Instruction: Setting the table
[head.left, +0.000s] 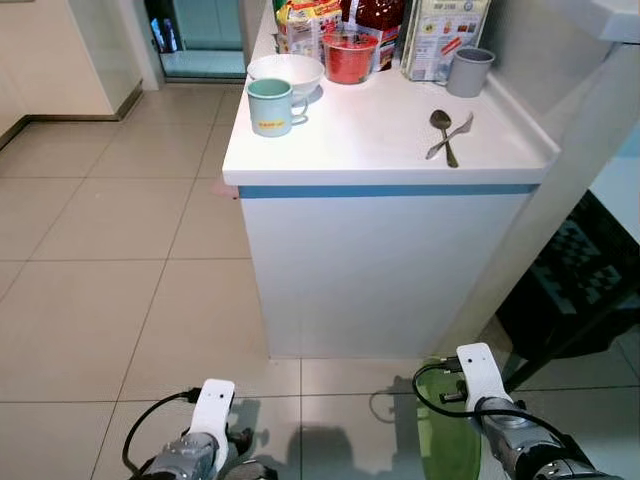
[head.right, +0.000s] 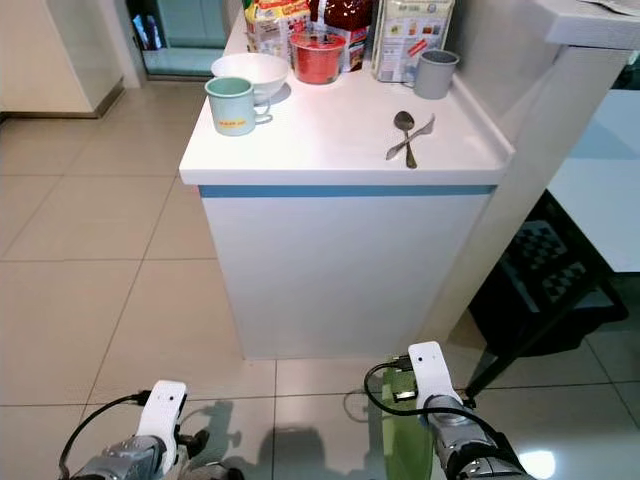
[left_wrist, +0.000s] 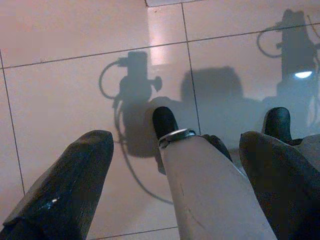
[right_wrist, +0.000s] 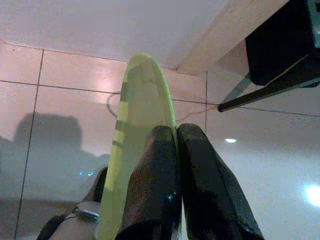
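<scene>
So the robot's standing on the tiled floor (head.left: 120, 300) facing a white counter (head.left: 380, 140) with a blue strip under its top, and the job right now looks like hauling a plate over to set it down. To do it well I'd say keep the plate from swinging into the cabinet front on the way up, and level it out before it goes on the bare middle of the counter, since the far end at 12 o'clock is crowded.

What's up there, big to small: food packets (head.left: 440, 35) at the back, a white bowl (head.left: 286, 70), a red tub (head.left: 350, 55), a teal mug (head.left: 271, 105) at about 10 o'clock, a grey cup (head.left: 469, 72) at 1 o'clock, then a spoon (head.left: 443, 130) crossed over a fork (head.left: 455, 135) near the right edge.

The right hand (right_wrist: 176, 150) is low at 5 o'clock, fingers pinched together on the rim of a green plate (right_wrist: 140, 125), which hangs edge-on over the floor.

The left hand (left_wrist: 175, 165) is low at 7 o'clock, fingers spread wide, holding nothing.
</scene>
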